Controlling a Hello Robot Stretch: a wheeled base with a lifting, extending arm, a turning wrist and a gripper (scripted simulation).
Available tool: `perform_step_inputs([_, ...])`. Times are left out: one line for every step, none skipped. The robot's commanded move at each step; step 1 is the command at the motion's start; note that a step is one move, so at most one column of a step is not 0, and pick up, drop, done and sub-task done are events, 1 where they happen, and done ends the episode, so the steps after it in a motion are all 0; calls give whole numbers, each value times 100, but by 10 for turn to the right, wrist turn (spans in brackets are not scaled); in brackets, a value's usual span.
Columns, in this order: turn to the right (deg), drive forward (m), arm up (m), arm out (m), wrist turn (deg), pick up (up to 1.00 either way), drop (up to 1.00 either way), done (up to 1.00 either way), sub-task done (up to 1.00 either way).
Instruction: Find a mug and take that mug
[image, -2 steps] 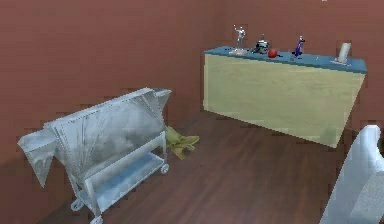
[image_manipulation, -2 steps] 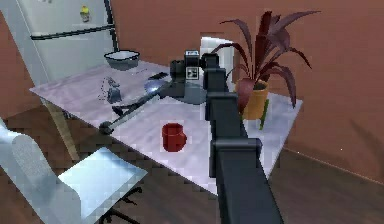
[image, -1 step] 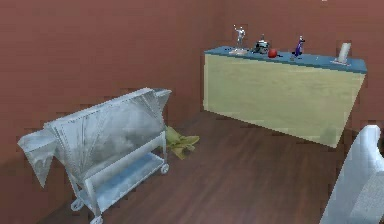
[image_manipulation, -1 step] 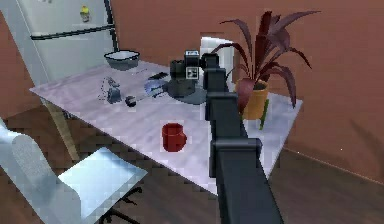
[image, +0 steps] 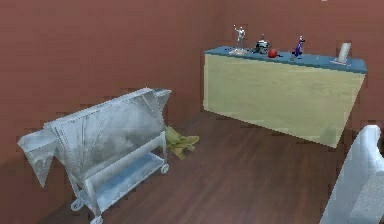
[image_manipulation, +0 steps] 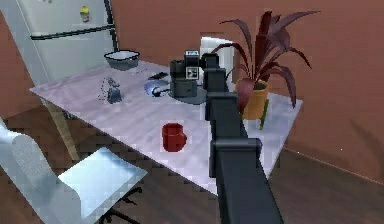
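Note:
A red mug stands upright on the pale tabletop, near its front edge. The dark arm bar rises from the arm side view's bottom edge, passing just right of the mug. At its far end the gripper sits farther out over the table, among small things lying there. I cannot tell whether it holds anything.
A bowl, a small glassy object, a red-leaved plant in an orange pot and a fridge are at the table. A white chair stands before it. Ahead are a grey cart and a blue-topped counter with figurines.

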Motion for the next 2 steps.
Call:
perform_step_inputs([0,0,-30,0,0,0,0,0,0])
perform_step_inputs([0,0,0,0,0,100,0,0,0])
